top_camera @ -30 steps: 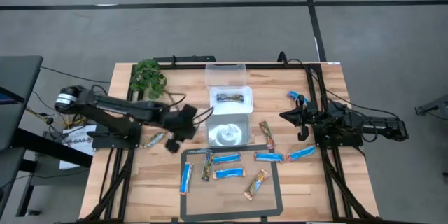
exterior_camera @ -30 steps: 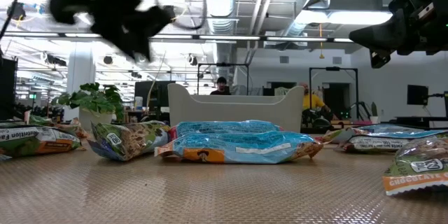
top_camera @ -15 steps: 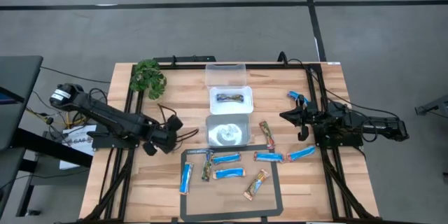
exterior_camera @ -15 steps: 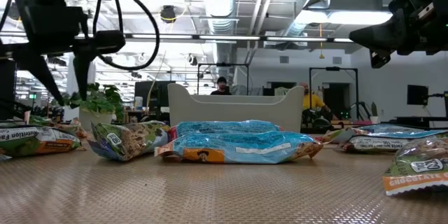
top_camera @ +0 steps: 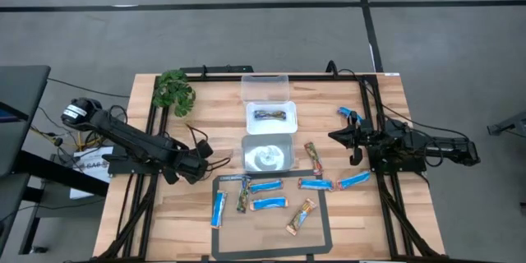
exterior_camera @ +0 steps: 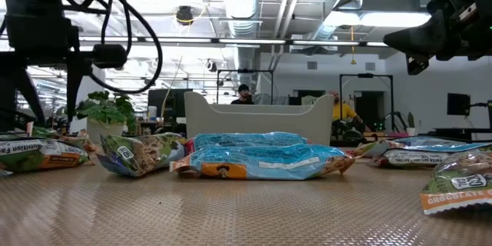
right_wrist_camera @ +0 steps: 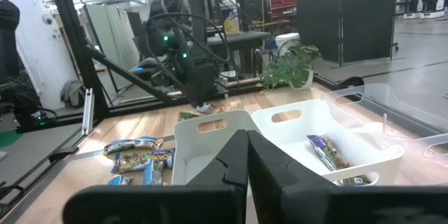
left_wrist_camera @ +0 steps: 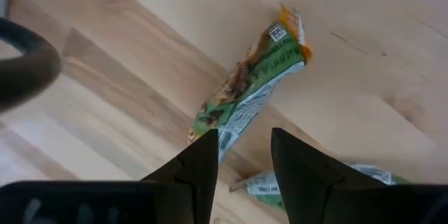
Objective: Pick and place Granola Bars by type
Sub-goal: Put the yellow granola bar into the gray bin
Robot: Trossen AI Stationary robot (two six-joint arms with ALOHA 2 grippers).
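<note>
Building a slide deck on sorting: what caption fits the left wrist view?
Left gripper, fingers open, poised above a green-wrapped granola bar lying on the wooden table.

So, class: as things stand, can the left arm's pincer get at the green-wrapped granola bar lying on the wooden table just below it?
Probably yes. The left pincer is open and right above the green-wrapped granola bar, with another wrapped bar close by.

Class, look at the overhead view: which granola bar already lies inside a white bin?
The dark bar in the middle bin, behind the bin holding no bar. Every other bar, like the blue ones, lies on the table.
</note>
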